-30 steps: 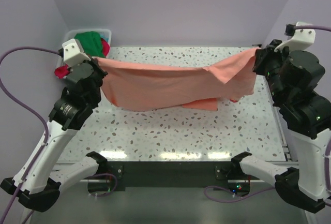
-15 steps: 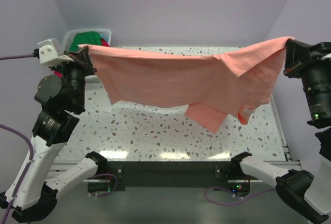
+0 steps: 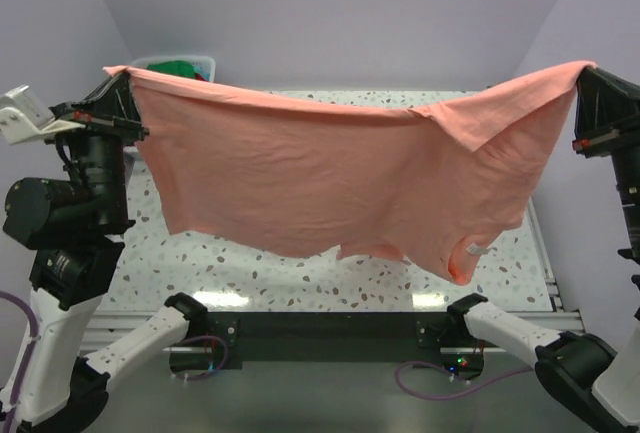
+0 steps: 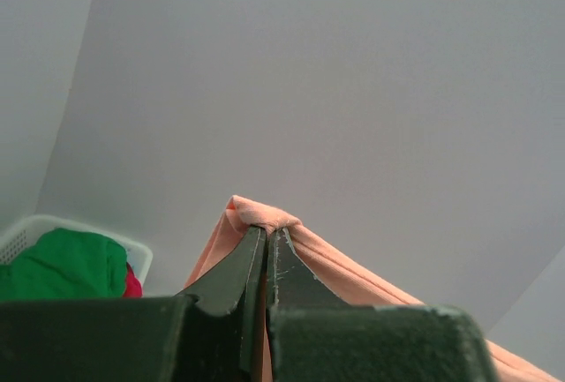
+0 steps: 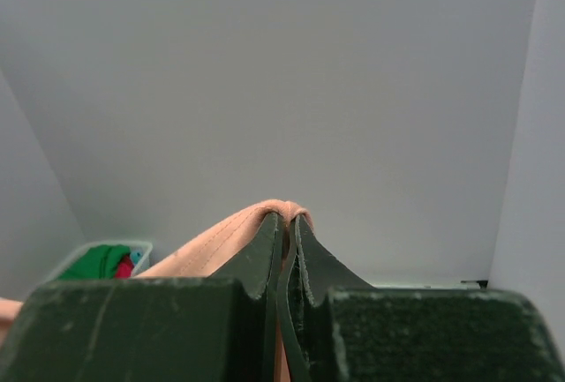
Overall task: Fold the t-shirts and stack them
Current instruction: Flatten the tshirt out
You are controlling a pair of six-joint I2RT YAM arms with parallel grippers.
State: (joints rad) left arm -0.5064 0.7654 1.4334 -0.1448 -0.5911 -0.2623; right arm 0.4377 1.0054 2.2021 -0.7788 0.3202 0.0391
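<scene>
The salmon-pink t-shirt (image 3: 330,173) hangs spread wide in the air between both arms, well above the table. My left gripper (image 3: 120,73) is shut on its left corner; the pinched cloth shows in the left wrist view (image 4: 263,216). My right gripper (image 3: 585,68) is shut on its right corner, also seen in the right wrist view (image 5: 287,210). A small white tag (image 3: 478,250) hangs at the lower right of the shirt. The green t-shirt (image 3: 180,68) and the red-magenta t-shirt (image 4: 131,283) lie in the white tub (image 3: 205,58) at the back left.
The speckled table (image 3: 250,278) lies under the hanging shirt. Lavender walls close in the back and both sides. The arm bases (image 3: 190,328) sit at the near edge.
Both arms have risen and moved outward, lifting the pink shirt higher and stretching it wide and high. The shirt now hangs nearer the camera.
</scene>
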